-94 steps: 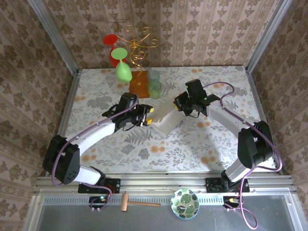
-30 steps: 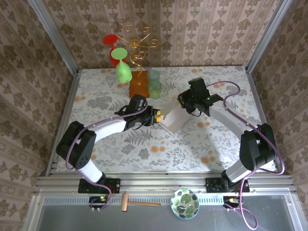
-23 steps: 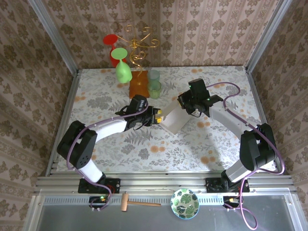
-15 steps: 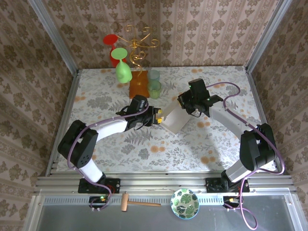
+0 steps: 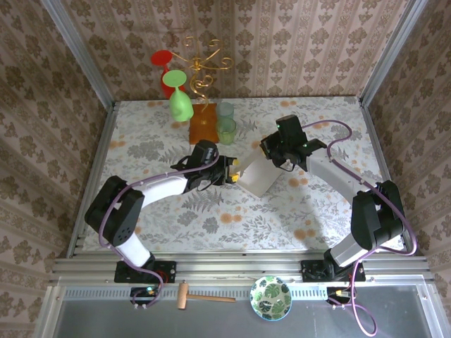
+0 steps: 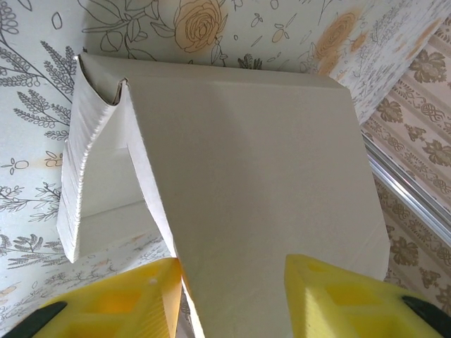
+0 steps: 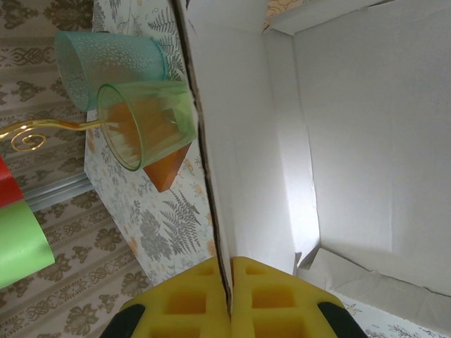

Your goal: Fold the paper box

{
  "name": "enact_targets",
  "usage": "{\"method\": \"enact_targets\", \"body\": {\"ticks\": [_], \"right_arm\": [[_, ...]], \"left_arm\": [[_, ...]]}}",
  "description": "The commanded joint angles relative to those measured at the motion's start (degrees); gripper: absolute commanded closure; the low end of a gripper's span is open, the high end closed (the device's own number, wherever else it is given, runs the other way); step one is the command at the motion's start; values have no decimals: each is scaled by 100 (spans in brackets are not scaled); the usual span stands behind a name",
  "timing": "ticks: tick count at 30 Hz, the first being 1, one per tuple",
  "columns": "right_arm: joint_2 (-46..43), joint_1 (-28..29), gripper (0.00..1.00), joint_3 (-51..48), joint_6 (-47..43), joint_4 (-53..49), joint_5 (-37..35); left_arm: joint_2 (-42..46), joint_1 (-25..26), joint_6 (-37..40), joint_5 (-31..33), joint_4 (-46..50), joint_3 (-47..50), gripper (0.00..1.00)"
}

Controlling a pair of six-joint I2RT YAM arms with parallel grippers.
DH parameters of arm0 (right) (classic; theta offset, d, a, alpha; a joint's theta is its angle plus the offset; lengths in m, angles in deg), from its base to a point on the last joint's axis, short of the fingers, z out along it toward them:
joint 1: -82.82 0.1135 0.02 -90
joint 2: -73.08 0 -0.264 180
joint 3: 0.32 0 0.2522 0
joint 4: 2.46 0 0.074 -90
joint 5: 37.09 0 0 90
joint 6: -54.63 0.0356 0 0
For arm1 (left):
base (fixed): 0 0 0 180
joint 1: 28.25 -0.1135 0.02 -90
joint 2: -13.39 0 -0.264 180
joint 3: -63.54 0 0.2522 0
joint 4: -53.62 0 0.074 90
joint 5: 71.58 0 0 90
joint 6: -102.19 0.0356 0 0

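Near ledge: wooden mallet, leaf-patterned bowl to its right. Mid tabletop: paper box, half formed with one wall raised, lying between the two arms. Left end effector at its left edge, fingers partway apart with a flap between them. Right end effector at the far side, clamped tight on an upright wall. Beyond, left of the box: green cup, teal cup behind it, both just beside orange block. Farthest: gold stand hung with a red and a green glass.

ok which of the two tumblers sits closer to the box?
The light green tumbler: it stands on the arms' side of the teal tumbler, right beside a wall of the paper box.
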Motion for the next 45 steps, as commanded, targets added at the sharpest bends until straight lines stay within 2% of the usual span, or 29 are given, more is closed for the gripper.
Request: {"method": "enact_targets", "body": {"ticks": [1, 8, 14, 24, 25, 26, 29, 32, 37, 41, 45], "right_arm": [[-9, 110, 100, -95, 109, 34, 628], [-9, -29, 100, -42, 85, 23, 624], [-22, -22, 100, -45, 127, 37, 667], [-215, -5, 100, -80, 23, -282, 709], [-232, -4, 98, -31, -62, -437, 688], [-257, 1, 87, 49, -170, -651, 637], [-322, -76, 66, 263, -555, -1157, 417], [-360, -270, 56, 535, -1095, -1626, 268], [-426, -668, 49, 1126, -2182, -2324, 10], [-136, -933, 47, 1612, -3108, -2921, -276], [405, -1227, 47, 1834, -3722, -2919, -1]], "left_arm": [[105, 153, -652, 107, -482, 141, 57], [167, 214, -781, 168, -599, 407, 56], [72, 206, -821, 277, -704, 423, 62], [-79, 144, -890, 451, -855, 395, 94], [-70, 120, -877, 450, -869, 410, 98], [-66, 83, -845, 435, -872, 433, 100], [-35, -38, -734, 280, -948, 547, 100], [5, -239, -469, -37, -1101, 604, 100], [0, -656, -4, -766, -1580, 661, 100], [5, -870, 142, -1220, -1857, 714, 100], [-50, -964, 230, -1553, -1995, 682, 100]]}}
